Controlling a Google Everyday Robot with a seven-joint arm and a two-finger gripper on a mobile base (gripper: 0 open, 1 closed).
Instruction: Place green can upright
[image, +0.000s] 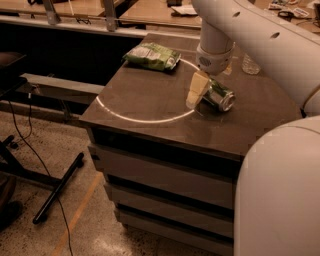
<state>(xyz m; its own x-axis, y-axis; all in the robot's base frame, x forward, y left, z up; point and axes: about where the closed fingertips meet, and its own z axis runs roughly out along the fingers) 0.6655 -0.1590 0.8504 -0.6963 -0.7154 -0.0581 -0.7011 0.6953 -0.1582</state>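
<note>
The green can (221, 96) lies on its side on the dark table top (150, 95), right of the middle, with its silver end facing the front right. My gripper (198, 92) hangs from the white arm (216, 47) and is a little above the table surface, right against the can's left end. The can's left end is hidden behind the gripper.
A green-and-white snack bag (152, 56) lies at the back left of the table. A clear plastic bottle (251, 64) stands at the back right. A white circle line (125, 116) is marked on the top. The table's front edge (165, 140) drops to drawers. My own white body (280, 190) fills the lower right.
</note>
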